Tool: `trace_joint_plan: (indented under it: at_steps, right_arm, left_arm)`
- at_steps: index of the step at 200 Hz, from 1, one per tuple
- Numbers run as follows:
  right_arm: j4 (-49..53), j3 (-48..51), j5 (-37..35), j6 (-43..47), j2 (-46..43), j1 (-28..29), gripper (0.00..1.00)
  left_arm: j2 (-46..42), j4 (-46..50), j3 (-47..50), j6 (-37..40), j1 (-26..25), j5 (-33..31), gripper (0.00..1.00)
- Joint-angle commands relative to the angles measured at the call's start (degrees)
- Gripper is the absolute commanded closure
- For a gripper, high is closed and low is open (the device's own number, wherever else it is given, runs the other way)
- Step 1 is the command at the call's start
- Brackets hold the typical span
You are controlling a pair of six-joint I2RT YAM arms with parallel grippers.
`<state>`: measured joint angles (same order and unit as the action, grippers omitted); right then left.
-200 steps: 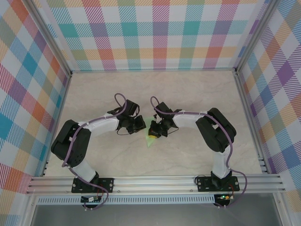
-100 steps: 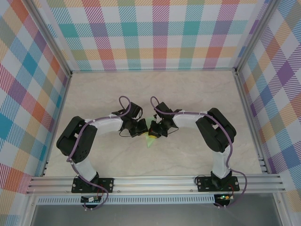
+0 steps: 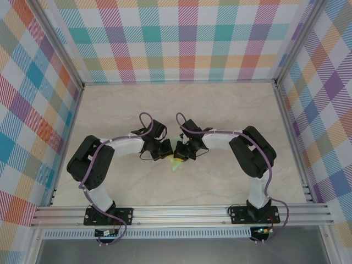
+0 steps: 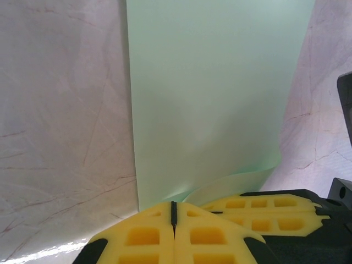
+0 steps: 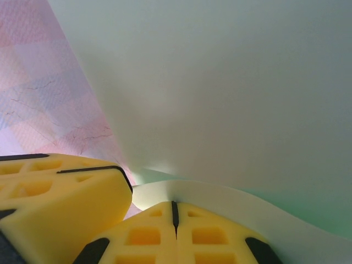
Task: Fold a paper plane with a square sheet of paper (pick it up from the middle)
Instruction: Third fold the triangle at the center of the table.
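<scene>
**Both claws closed, tip to tip, at the green paper in mid-table**

From above: the two arms bend inward from the near rail (image 3: 181, 212) and meet around the middle of the marble-look table (image 3: 110, 104). The left claw (image 3: 169, 150) and the right claw (image 3: 180, 155) sit nose to nose. The paper (image 3: 176, 165) lies beneath them. A pale green point pokes out on the near side, and more of it shows between the claws and on their far side. Checked walls (image 3: 181, 38) stand to the left, right and far side.

Left wrist camera: the left claw (image 4: 173, 212) has its two yellow pads pressed together, with only a thin dark seam between them. From their tip the paper (image 4: 214, 93) runs away as a plain green panel, its left edge straight against the table (image 4: 60, 110). Near the tip a strip of the paper curls up. A yellow finger (image 4: 269, 212) of the right claw lies just beside the left claw, on its right. Whether any paper is nipped in the seam cannot be told.

Right wrist camera: the right claw (image 5: 175, 212) is likewise closed, pad against pad. The paper (image 5: 231, 82) rises close in front, and a pale curled edge sweeps just past the tip. A yellow finger (image 5: 55, 190) of the left claw lies just to the left. A patch of table (image 5: 60, 99) shows at the upper left. Here too, a grip on the paper cannot be made out.
</scene>
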<state>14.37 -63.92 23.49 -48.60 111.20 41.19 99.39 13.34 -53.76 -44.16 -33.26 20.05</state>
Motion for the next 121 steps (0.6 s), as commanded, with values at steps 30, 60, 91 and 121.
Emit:
trace_joint_plan:
  at_steps: [30, 60, 91, 121]
  right_arm:
    - [3.66, 1.61, -3.27, 0.18, 2.09, -0.41, 1.0]
    - [3.49, 1.87, -3.27, -0.06, 2.01, -0.41, 1.0]
    - [2.94, 2.22, -2.66, -0.25, 1.92, -0.5, 1.0]
    - [1.18, 2.48, -0.61, 0.08, 0.7, -0.67, 1.0]
  left_arm:
    - [1.2, 1.82, 1.75, -0.4, -0.93, 0.07, 1.0]
    - [2.07, 2.07, 1.88, -0.27, -0.94, -0.4, 1.0]
    - [2.6, 2.05, 1.81, -0.18, -0.92, -1.11, 1.0]
    - [2.46, 4.95, 1.45, 0.3, -0.98, -2.64, 1.0]
